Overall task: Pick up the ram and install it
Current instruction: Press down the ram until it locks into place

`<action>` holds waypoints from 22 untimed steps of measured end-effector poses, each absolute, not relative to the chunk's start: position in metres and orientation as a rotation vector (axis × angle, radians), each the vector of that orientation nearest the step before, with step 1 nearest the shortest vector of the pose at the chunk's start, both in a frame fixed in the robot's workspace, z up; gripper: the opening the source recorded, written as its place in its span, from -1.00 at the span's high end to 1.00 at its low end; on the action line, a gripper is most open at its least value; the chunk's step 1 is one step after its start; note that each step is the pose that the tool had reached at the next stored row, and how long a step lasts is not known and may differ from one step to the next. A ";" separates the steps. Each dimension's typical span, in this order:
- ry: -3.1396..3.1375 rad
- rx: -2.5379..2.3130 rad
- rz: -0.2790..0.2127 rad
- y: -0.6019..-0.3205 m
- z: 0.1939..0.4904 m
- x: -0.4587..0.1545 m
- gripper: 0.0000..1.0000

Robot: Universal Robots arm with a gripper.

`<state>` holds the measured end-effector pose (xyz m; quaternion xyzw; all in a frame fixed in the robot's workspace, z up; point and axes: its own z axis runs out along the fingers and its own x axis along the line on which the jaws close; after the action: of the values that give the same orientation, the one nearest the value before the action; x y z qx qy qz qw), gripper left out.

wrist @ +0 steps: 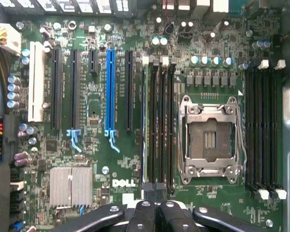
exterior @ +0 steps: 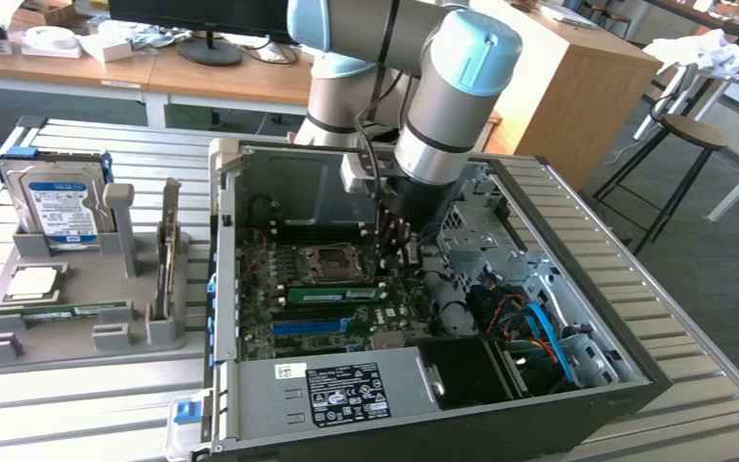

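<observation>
The ram (exterior: 334, 294), a narrow green stick, stands on edge in a memory slot of the motherboard (exterior: 295, 332), just in front of the processor socket (exterior: 332, 260). My gripper (exterior: 395, 258) hangs inside the open computer case, just above the ram's end toward the exterior view's right; whether it touches the stick I cannot tell. In the wrist view my gripper (wrist: 154, 212) is shut, its black fingers (wrist: 144, 217) pressed together with nothing visible between them, in line with the black memory slots (wrist: 159, 125) beside the empty socket (wrist: 210, 140).
The case walls (exterior: 228, 250) box the arm in on all sides. Cables and blue wires (exterior: 537, 322) crowd the case toward the exterior view's right. On the table at the exterior view's left, a grey holder (exterior: 151, 332) carries a hard drive (exterior: 55, 202), a processor chip (exterior: 32, 281) and an upright card (exterior: 168, 255).
</observation>
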<state>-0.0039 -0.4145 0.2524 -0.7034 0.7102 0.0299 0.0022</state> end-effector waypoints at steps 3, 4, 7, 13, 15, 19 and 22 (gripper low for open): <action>2.229 -2.205 0.094 -0.414 0.252 -0.011 0.80; 2.229 -2.205 0.094 -0.414 0.252 -0.013 0.80; 2.229 -2.204 0.094 -0.414 0.252 -0.019 0.80; 2.231 -2.203 0.093 -0.414 0.252 -0.032 0.80; 2.231 -2.202 0.093 -0.414 0.252 -0.036 0.80; 2.233 -2.200 0.092 -0.414 0.252 -0.045 0.80; 2.234 -2.199 0.092 -0.415 0.252 -0.050 0.80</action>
<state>-0.0500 -0.4145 0.2523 -0.7013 0.7123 0.0295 0.0028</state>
